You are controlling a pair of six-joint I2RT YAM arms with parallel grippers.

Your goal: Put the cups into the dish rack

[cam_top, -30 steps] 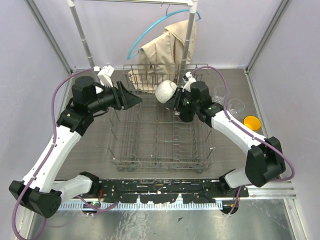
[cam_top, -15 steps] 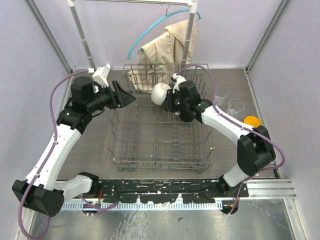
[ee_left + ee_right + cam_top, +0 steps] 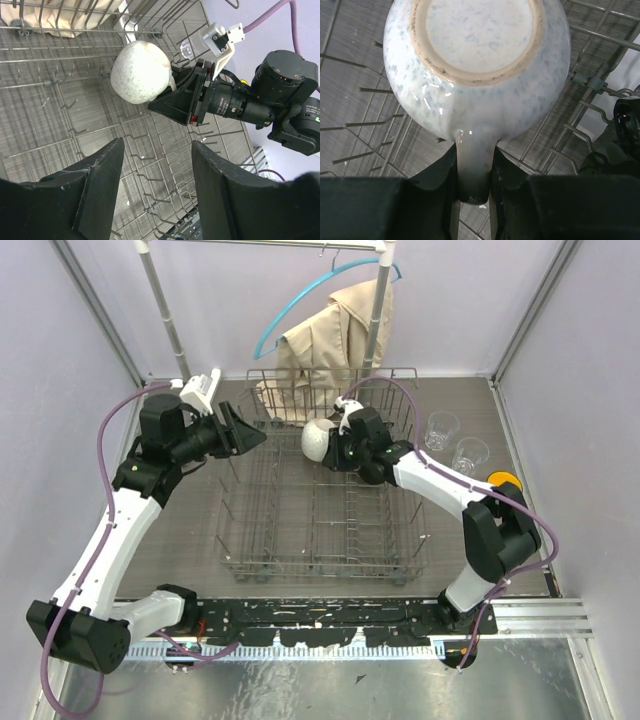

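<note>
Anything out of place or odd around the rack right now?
Nothing spilled or broken. One oddity: a beige jacket hangs just behind the far wall of the dish rack, cloth showing through the wires. The white mug, pinched by its handle in the right tool, hangs over the rack's far end, not yet set down.

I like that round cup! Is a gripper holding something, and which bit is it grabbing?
The right gripper holds the white mug by its handle. The left gripper is open and holds nothing.
</note>
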